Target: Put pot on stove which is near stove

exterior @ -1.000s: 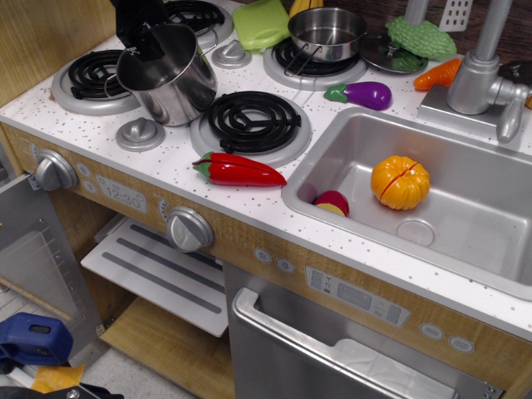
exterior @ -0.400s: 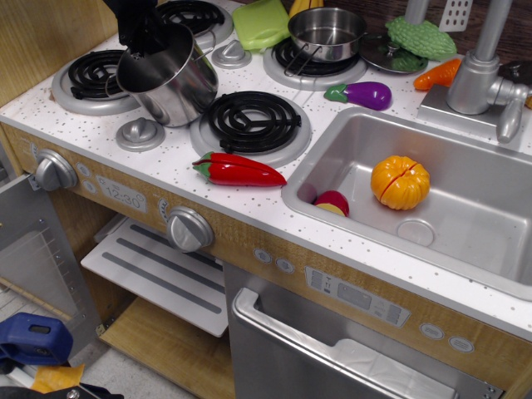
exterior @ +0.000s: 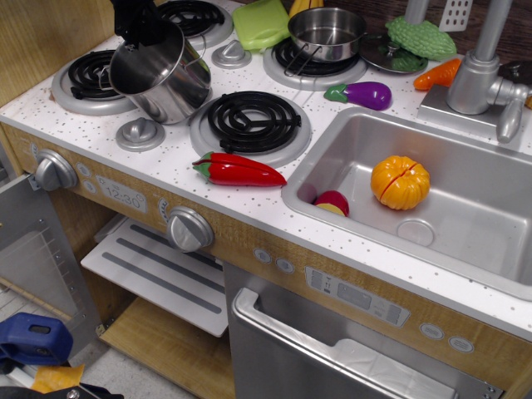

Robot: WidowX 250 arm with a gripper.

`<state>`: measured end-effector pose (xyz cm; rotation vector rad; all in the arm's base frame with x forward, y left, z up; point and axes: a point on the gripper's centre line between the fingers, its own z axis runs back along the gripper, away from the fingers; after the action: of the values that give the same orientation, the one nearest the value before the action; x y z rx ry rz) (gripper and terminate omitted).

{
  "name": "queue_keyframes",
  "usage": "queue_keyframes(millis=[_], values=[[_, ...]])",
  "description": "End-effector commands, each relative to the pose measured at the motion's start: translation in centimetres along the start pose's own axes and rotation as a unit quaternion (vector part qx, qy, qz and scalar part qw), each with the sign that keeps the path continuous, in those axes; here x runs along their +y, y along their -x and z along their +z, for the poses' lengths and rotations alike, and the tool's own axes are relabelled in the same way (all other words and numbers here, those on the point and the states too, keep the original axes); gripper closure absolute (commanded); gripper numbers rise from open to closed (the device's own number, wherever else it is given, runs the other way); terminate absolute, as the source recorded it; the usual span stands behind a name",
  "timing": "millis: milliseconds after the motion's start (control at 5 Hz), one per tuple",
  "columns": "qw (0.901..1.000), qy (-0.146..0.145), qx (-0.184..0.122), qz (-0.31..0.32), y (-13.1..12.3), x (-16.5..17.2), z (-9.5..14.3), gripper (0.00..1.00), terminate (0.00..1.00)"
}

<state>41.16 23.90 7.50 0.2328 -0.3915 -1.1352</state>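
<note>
The tall shiny steel pot is tilted toward the left, its base down on the white cooktop between the front-left burner and the front-middle burner. My black gripper comes down from the top left and is shut on the pot's far rim. Its fingertips are partly hidden by the rim. The pot's mouth faces up and left and looks empty.
A shallower steel pan sits on the back-right burner. A red pepper lies at the front edge. An eggplant, a green cloth, a lid and a carrot lie around. The sink holds an orange pumpkin.
The pot has shifted a little to the left and tilted more toward the front-left burner, with my gripper still holding its rim.
</note>
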Motion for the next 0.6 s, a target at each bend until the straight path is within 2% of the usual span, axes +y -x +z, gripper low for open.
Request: queue_keyframes(millis=[0,400], values=[[0.9959,-0.033,0.045,-0.070,0.45,2.77,3.94,1.00,0.00],[0.9829,-0.029,0.091,-0.158,0.86,3.52,4.51,1.00,0.00]])
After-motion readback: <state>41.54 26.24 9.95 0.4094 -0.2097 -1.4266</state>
